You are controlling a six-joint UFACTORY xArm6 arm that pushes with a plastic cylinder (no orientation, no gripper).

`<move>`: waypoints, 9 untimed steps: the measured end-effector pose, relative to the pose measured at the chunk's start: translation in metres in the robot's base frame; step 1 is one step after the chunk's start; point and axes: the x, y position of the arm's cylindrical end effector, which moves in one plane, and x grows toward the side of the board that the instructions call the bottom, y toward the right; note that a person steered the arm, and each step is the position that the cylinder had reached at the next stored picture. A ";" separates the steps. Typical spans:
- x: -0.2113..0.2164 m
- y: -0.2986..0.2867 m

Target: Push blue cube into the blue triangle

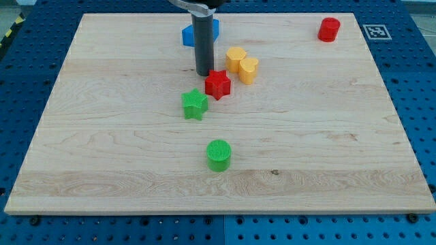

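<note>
My rod comes down from the view's top, and my tip rests on the board just left of and above the red star. Blue blocks lie behind the rod near the view's top; the rod hides their middle, so I cannot tell the cube from the triangle, nor whether they touch. A blue edge shows on the rod's left and a smaller blue piece on its right. My tip is below these blue blocks, apart from them.
A yellow hexagon and a yellow heart-like block touch each other right of my tip. A green star lies below it, a green cylinder lower. A red cylinder stands at top right.
</note>
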 end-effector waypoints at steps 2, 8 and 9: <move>0.000 0.001; -0.040 0.041; -0.041 0.050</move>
